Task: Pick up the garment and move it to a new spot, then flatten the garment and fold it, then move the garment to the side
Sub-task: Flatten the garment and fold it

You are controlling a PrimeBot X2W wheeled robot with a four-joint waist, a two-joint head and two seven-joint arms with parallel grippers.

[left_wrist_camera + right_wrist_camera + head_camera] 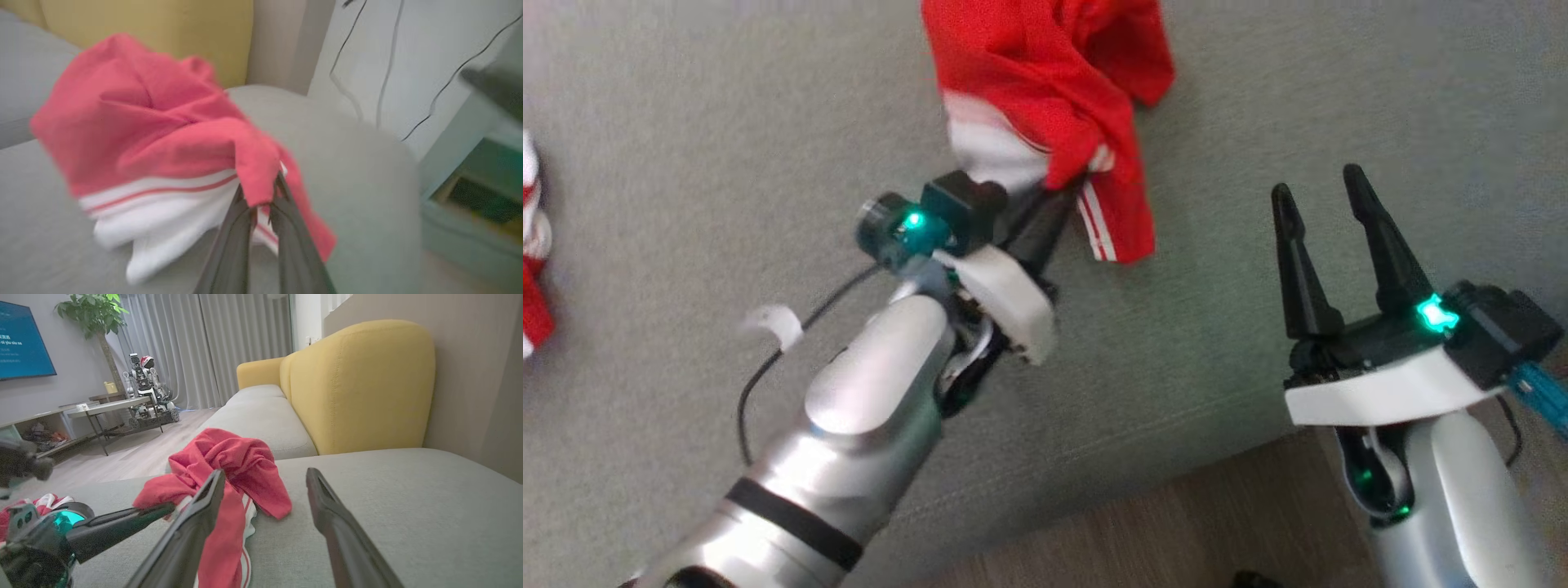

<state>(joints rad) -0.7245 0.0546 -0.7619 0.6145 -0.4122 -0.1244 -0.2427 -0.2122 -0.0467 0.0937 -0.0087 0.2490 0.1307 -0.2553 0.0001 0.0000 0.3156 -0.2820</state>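
The garment (1054,90) is red with white panels and red stripes, bunched on the grey sofa seat (727,147) at the top middle of the head view. My left gripper (1068,189) is shut on a red fold at its near edge; in the left wrist view the garment (155,139) rises from between the two closed fingers of the left gripper (261,200). My right gripper (1320,189) stands open to the right of the garment, nothing between its fingers. In the right wrist view the right gripper (265,477) points at the garment (229,461), with the left gripper reaching in from the left.
Another red and white cloth (533,261) lies at the seat's left edge. The seat's front edge and wooden floor (1176,531) run along the bottom right. A yellow backrest (359,384) stands behind the seat. A low table (106,408) and another robot (147,388) stand across the room.
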